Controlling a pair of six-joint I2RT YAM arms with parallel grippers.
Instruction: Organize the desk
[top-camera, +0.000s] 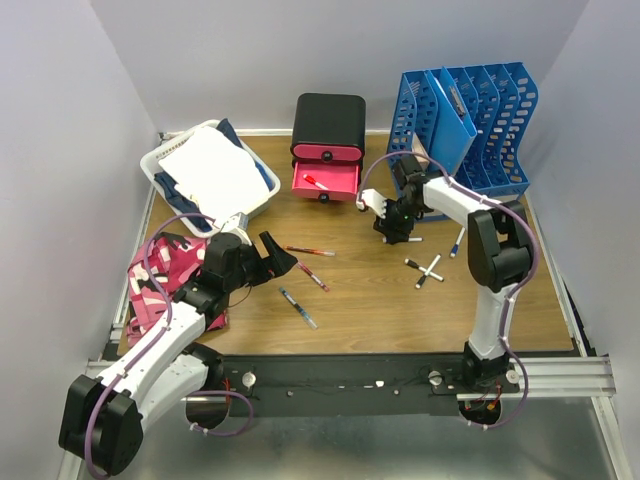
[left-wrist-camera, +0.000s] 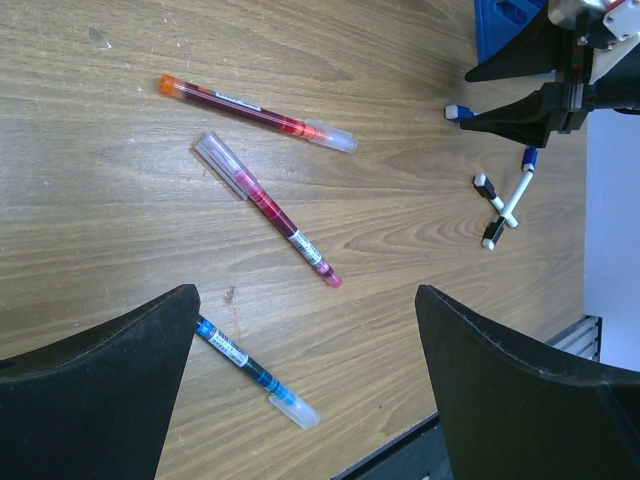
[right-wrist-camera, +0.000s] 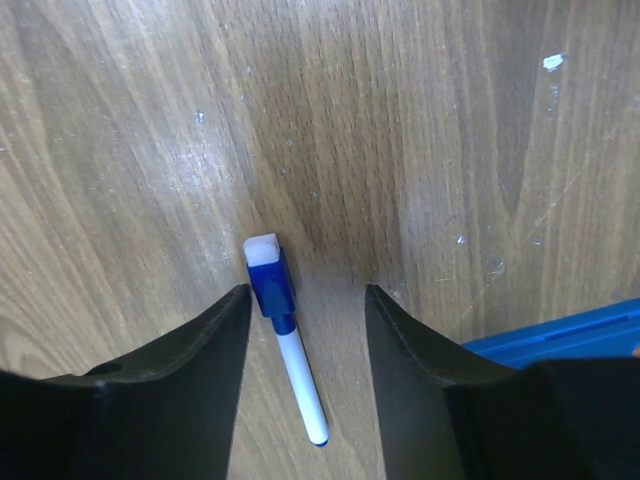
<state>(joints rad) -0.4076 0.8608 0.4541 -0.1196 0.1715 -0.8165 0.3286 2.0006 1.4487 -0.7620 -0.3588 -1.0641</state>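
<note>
right hand spread astride blue marker | left hand spread above pink pen

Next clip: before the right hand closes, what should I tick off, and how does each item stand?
1. Right hand open: ok, jaws about half open.
2. Blue-capped white marker inside its gap: ok, lying flat on the brown wood-grain desk.
3. Marker free of neighbours: ok, the blue plastic file rack sits apart from it.
4. Hand low enough to grip: cannot tell.
5. Left hand out of the way: ok, open over a pink capped pen, well apart.
6. Red drawer of the black drawer unit open: ok.
</note>
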